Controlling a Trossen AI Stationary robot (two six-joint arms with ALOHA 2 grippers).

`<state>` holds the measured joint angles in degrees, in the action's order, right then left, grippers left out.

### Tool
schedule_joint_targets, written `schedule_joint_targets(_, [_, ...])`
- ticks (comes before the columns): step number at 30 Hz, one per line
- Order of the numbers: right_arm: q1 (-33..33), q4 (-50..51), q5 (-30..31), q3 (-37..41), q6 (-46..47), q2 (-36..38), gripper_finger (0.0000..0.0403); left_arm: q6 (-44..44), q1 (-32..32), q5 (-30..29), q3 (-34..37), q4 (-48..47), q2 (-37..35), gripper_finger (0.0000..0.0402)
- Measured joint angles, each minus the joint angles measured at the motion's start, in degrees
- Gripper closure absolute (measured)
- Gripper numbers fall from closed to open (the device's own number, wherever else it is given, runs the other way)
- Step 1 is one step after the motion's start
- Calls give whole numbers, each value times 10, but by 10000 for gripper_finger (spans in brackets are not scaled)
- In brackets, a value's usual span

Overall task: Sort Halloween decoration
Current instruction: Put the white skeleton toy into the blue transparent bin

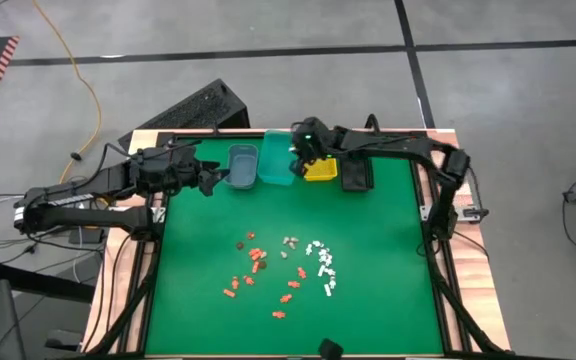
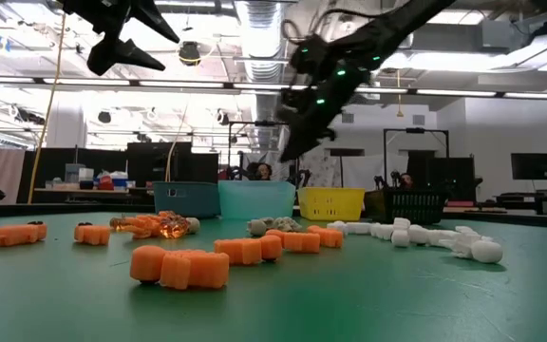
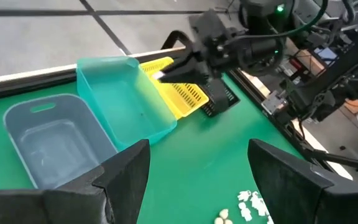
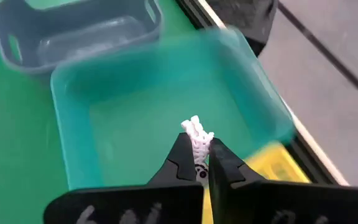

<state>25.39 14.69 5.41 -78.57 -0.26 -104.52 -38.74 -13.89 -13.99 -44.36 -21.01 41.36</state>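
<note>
because it wants to drop it in, the right claw pinches a white piece tight above the teal bin. more pieces lie mid worktop. the left claw waits wide apart by the blue bin.

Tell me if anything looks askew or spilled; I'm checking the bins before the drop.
Nothing stands out. The four bins stand upright in a row; the teal bin lies under the right gripper, shut on a white piece. The loose pieces sit mid-table.
</note>
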Motion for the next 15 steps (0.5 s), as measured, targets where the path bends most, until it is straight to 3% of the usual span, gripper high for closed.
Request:
schedule_joint_targets(7, [-5, 88, -27, -113, -12, -94, 372, -1, 0, 7, 0, -18, 0, 141])
schedule_joint_targets(15, [-6, 123, -40, -168, -34, -107, 262, 6, 0, 7, 0, -26, 0, 141])
